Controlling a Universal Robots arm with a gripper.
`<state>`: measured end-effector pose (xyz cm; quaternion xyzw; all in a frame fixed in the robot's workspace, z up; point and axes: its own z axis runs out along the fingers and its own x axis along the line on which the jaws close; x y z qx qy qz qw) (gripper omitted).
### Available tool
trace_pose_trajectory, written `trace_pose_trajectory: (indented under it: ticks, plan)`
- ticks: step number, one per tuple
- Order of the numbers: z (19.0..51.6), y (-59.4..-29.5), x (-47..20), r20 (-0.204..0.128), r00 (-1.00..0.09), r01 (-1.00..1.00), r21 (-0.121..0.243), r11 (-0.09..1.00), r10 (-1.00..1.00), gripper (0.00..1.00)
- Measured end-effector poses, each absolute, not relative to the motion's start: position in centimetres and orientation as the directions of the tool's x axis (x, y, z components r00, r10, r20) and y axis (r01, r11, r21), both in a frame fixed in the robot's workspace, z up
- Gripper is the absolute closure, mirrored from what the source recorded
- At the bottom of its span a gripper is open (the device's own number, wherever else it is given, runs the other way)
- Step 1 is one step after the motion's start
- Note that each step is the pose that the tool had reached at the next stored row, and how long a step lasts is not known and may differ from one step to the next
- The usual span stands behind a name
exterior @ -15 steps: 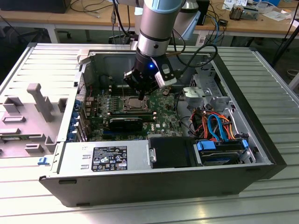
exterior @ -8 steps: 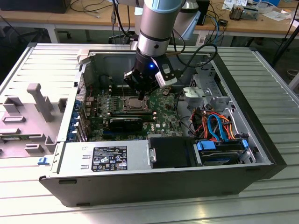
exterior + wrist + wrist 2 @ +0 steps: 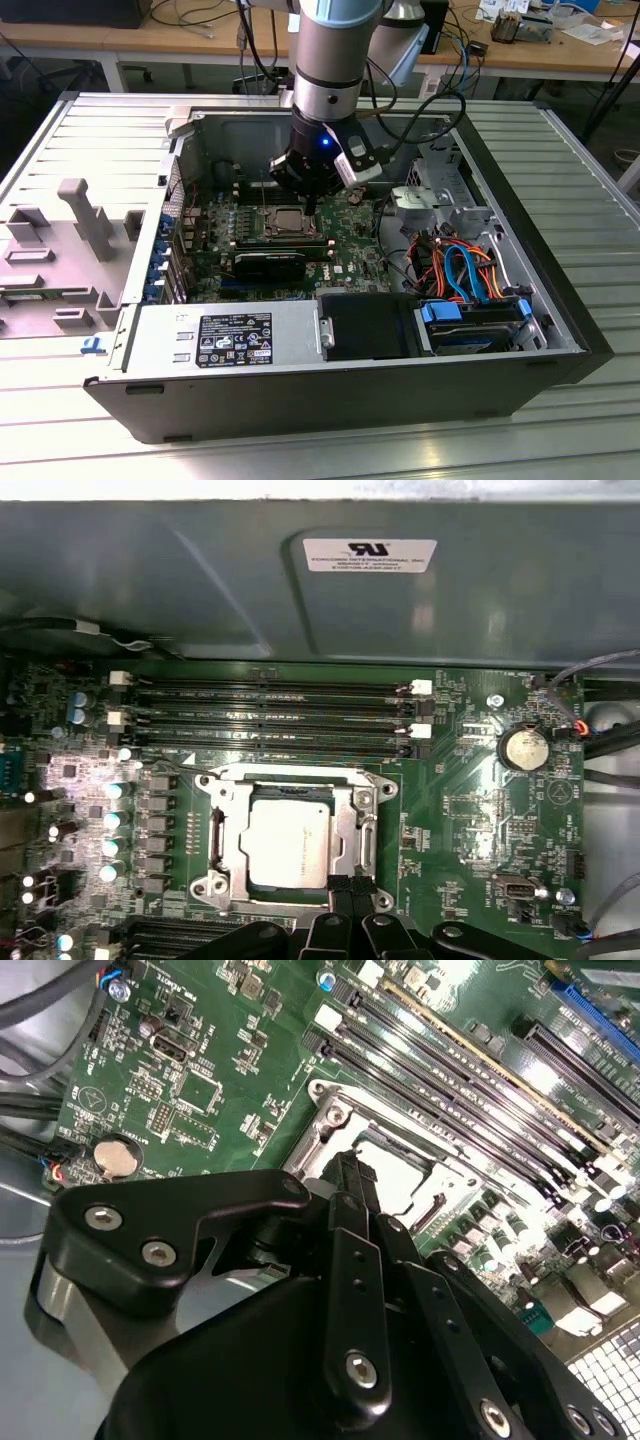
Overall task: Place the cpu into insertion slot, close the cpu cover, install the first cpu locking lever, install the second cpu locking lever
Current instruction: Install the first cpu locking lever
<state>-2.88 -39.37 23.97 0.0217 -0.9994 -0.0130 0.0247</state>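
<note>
Over the socket edge | gripper (image 3: pixel 345 888) hung with fingertips pressed together, holding nothing, apparently to press | cpu (image 3: pixel 287 842) sat in insertion slot (image 3: pixel 287 222) | cpu cover (image 3: pixel 232 825) lay flat around it.

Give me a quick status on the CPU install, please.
Gripper shut, at the cpu cover's edge. Cpu seated, cover down. Nothing in the way.

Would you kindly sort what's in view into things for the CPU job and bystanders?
For the job:
cpu
cpu cover
gripper

Bystanders:
coin battery
memory slots
power supply
drive cables
</note>
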Motion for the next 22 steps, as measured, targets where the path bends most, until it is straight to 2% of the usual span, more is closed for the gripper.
trace_pose_trajectory:
  ticks: [7, 11, 22]
  plan:
    - [24.0, -39.4, -2.9, 0.049, -0.998, -0.043, 0.027, 0.999, -0.044, 0.89]
    - [24.0, -39.4, -3.0, 0.049, -0.998, -0.043, 0.010, 0.999, -0.043, 0.89]
    - [25.1, -39.4, -5.3, 0.032, -0.999, -0.043, 0.012, 0.999, -0.044, 0.89]
